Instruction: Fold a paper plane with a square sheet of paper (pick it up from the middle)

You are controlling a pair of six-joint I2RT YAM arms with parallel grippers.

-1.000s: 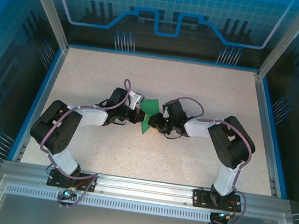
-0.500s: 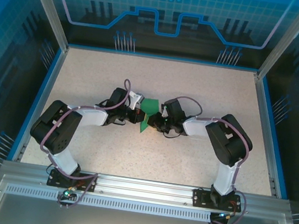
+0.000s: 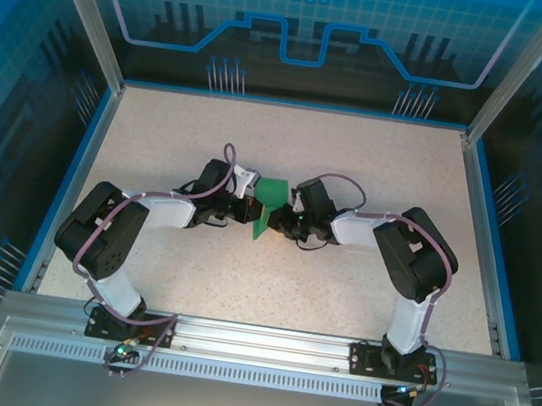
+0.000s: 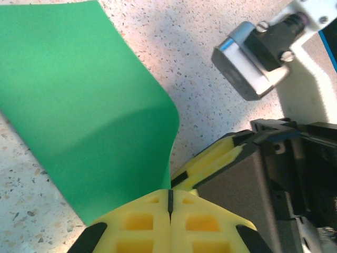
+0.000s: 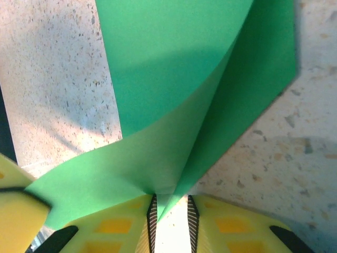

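since a second ago, the right arm [image 3: 415,254] has been drawn slightly inward toward the middle of the table [image 3: 377,167], and the right gripper [image 5: 169,206] has been narrowed around the green paper [image 5: 174,79]. the left arm [image 3: 110,236] is seen unmoved.

the paper is found at the table's centre, between the two grippers, partly folded, with one flap curling upward and a pointed corner turned toward the near side. whether its far part rests on the table cannot be told. the left gripper [image 4: 170,196] is clenched on the paper's lower edge, its jaws pressed flat together. the right jaws are seen slightly parted, with the folded edge slipped into the gap but not pinched. bare table is visible between them.

the step in hand is judged to be a second grasp on the fold, so that a crease can be made. it would be done well if the right jaws were closed squarely over both layers, close to the left grip, with the left hold firm so that the layers are not slid out of line. pulling should be avoided, since thin paper is easily torn or buckled.

the two grippers are set very close together, so a knock between their yellow fingers [image 4: 210,161] is judged the main risk. the right wrist camera [image 4: 253,66] hangs just beside the paper. purple cables [image 3: 339,184] are looped over both wrists. a metal rail [image 3: 261,343] is run along the near edge, well apart from the work.
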